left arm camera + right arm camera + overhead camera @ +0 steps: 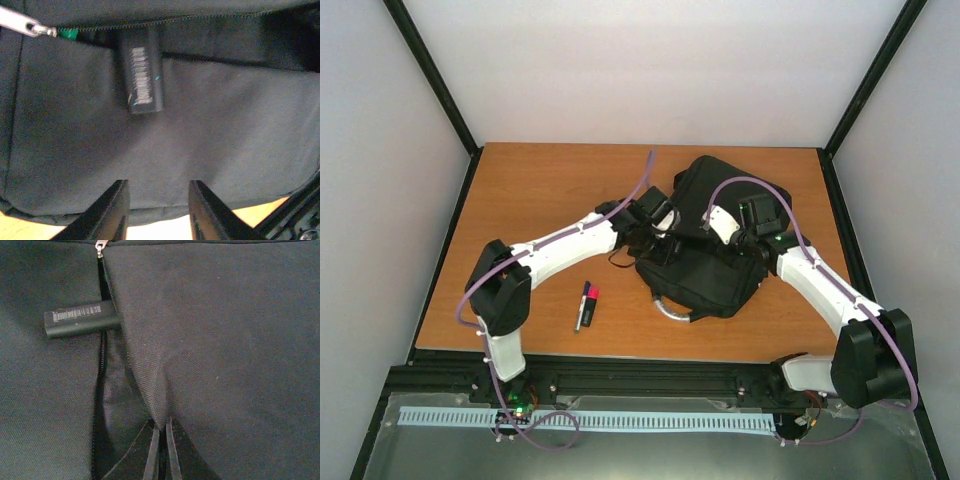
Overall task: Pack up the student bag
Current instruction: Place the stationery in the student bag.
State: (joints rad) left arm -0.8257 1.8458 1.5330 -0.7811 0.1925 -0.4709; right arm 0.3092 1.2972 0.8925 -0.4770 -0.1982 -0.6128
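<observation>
The student bag is a large black backpack lying flat mid-table, with its grey loop handle toward the near edge. Its front pocket zip is partly open. A black tube with a barcode label sticks half out of the zip opening; it also shows in the right wrist view. My left gripper is open and empty, just above the bag's fabric near its edge. My right gripper is shut, pinching a fold of the pocket fabric and lifting it beside the opening.
A black marker with a pink band lies on the wooden table left of the bag. A silver zip pull sits at the end of the open zip, with a bit of green beside it. Both arms meet over the bag.
</observation>
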